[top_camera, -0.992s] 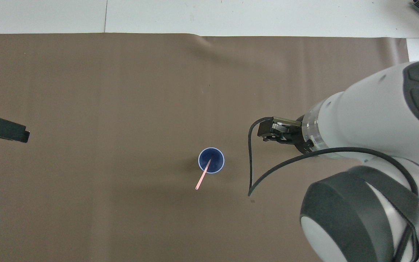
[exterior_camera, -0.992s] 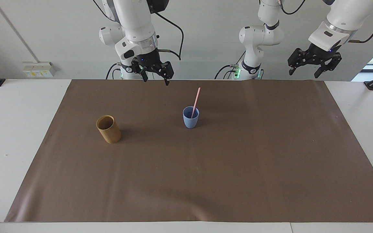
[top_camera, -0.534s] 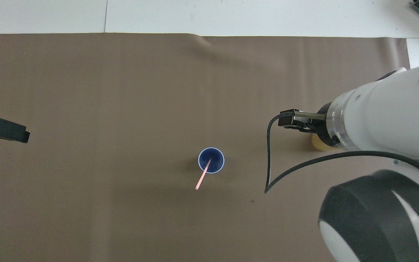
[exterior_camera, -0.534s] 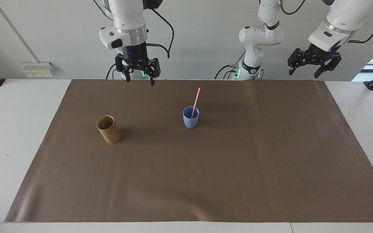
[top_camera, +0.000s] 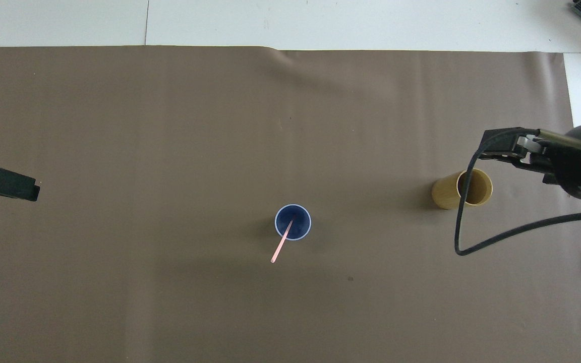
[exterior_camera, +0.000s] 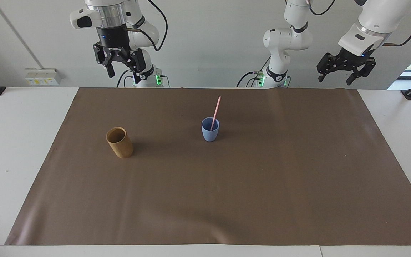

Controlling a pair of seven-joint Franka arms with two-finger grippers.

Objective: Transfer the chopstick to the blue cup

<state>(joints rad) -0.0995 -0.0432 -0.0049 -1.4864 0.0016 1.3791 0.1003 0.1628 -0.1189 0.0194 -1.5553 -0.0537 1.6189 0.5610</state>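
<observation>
Near the middle of the facing view I see the small light-blue matte cup [exterior_camera: 210,130] standing upright on the brown mat [exterior_camera: 227,200] that covers the white tabletop [exterior_camera: 20,150]. The long thin pale-pink chopstick [exterior_camera: 215,112] stands inside that cup, lower end down in it, the upper part leaning over the rim and rising well above it. From overhead the chopstick [top_camera: 281,243] slants out of the blue cup [top_camera: 293,222] toward the lower left of the frame.

At the left of the facing view, on the same mat and well apart from the blue cup, stands the tan-brown bamboo-like cylindrical cup [exterior_camera: 120,142], upright and with nothing visible inside it. Overhead it [top_camera: 463,189] sits at the right, with a black cable [top_camera: 459,222] hanging across it.

My right gripper [exterior_camera: 120,63] hangs high in the upper left of the facing view, up against the wall, jaws released, holding nothing. My left gripper [exterior_camera: 345,68] hangs in the upper right, also raised, jaws spread and carrying nothing. Overhead, only a dark tip of the left gripper [top_camera: 5,182] shows at the left edge.
</observation>
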